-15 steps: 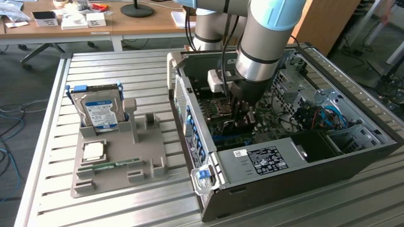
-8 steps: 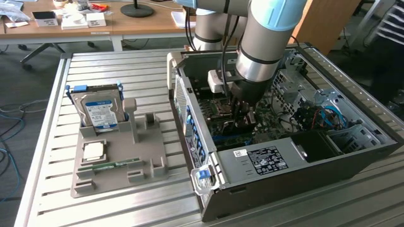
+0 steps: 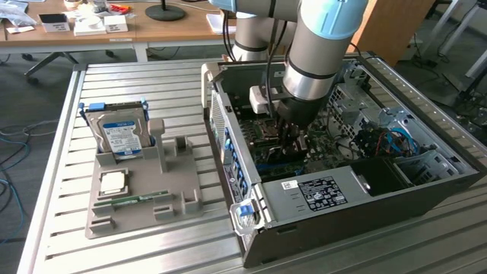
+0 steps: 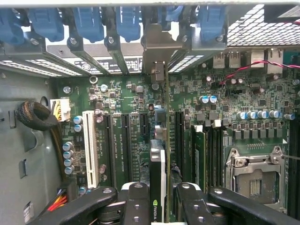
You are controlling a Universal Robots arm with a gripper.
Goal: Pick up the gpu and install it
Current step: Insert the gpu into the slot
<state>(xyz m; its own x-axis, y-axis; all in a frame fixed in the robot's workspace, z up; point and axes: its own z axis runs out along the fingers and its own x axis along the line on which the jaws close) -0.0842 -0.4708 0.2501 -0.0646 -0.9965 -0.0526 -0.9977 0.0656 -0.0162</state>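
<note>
holding gpu (image 4: 158,187) edge-on, hand (image 4: 158,206), slots (image 4: 123,145) beside

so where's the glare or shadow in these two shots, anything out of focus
Exterior view: daylight glares off the slatted metal table at its far end, while the computer case interior sits in shadow under the arm. Wrist view: the motherboard is evenly lit and sharp; the gpu and gripper up close look soft.

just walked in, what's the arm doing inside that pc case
The robot arm reaches down into the open computer case, its pincer closed on the gpu. The card stands on edge over the motherboard, its metal bracket up against the rear slot openings. Whether it is fully seated is unclear. On the holder beside the case sits a hard drive.
</note>
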